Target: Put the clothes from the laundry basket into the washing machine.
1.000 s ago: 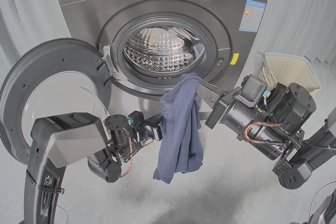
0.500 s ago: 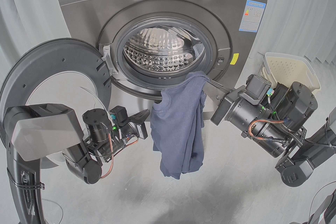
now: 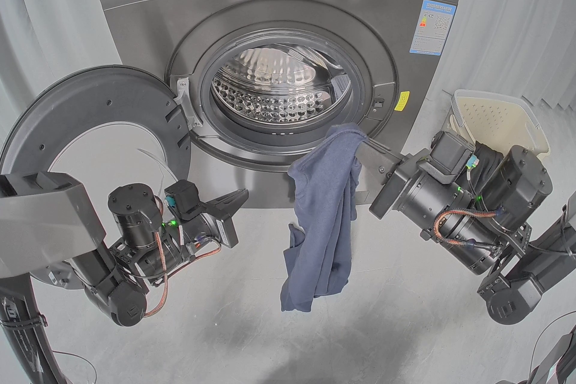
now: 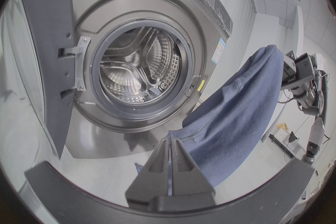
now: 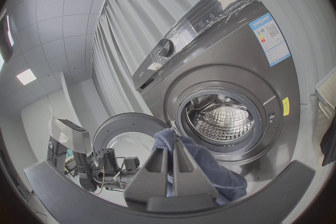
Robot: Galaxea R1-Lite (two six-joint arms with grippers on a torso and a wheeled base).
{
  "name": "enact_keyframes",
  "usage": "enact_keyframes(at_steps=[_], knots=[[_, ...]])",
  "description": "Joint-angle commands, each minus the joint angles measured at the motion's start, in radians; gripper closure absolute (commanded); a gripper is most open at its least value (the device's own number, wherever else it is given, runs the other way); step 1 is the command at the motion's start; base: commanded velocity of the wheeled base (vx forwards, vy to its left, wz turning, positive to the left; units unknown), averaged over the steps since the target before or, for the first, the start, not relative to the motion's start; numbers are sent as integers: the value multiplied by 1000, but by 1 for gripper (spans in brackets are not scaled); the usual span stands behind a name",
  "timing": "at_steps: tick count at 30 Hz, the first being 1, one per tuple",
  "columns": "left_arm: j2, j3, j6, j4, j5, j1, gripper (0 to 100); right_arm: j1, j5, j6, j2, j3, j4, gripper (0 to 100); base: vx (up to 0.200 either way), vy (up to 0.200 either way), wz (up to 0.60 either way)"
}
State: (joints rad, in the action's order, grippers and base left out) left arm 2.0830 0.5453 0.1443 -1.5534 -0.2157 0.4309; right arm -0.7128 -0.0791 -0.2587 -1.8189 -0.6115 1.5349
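Before the washer, my right claw is clamped on the top of a blue shirt. The shirt hangs free just outside the drum mouth, off the floor. My left claw sits lower, near the open door, pinched closed on nothing and apart from the shirt. I see the basket beside the washer, behind my right arm.
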Motion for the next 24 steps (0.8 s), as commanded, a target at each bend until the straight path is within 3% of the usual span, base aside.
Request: enact_keyframes(at_steps=[1,2,5,24], knots=[[94,33,1,-4,-22,0,100,-7,-2,7,6,-2,4,100,0,0,0],[109,38,3,-4,-37,-1,0,-7,-4,7,7,-5,4,100,0,0,0],[150,53,5,-4,-53,3,0,-8,-7,7,7,-11,1,100,0,0,0],[367,280,-3,-1,-33,32,0,-43,-8,9,17,-31,-25,100,0,0,0]])
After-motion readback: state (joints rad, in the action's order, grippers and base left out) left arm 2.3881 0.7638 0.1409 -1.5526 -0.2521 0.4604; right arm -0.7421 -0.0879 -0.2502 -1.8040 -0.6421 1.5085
